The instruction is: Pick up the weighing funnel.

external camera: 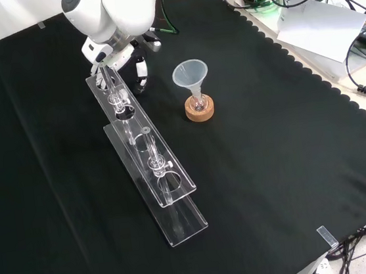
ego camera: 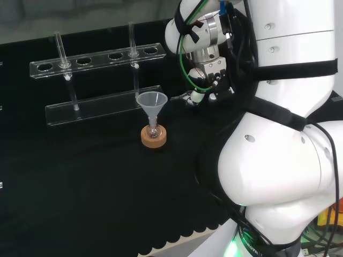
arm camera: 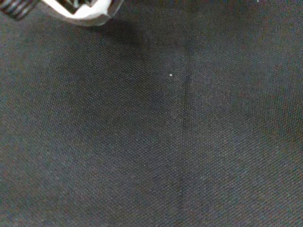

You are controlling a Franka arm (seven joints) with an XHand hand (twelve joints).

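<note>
Find the hand (external camera: 138,72) low over the black cloth (external camera: 272,166) at the top of the front view, just beside the far end of the clear rack (external camera: 168,178). Partly open, but cannot tell from any view whether holding anything. In the head view, look just left of the hand: a thin pale sliver near the cloth, perhaps the weighing funnel (ego camera: 176,98), but too faint to be sure. In the wrist view, bare weave under a blurred white part of the hand, so little help for aiming.

Biggest risk, as a judgement: closing on a clear piece hardly visible against the dark cloth, and so missing it, pinching only its edge, or flicking it away across the cloth. Second risk: brushing the rack or one of the upright test tubes (ego camera: 132,40) with the wrist, because of working so close beside them. Third: sweeping toward the funnel (external camera: 191,75), standing mouth up in a small flask on a cork ring (external camera: 200,110) near the hand, and tipping this top-heavy set over. Better to move slowly, to go low only over the target, and to lift straight up before any turn.
</note>
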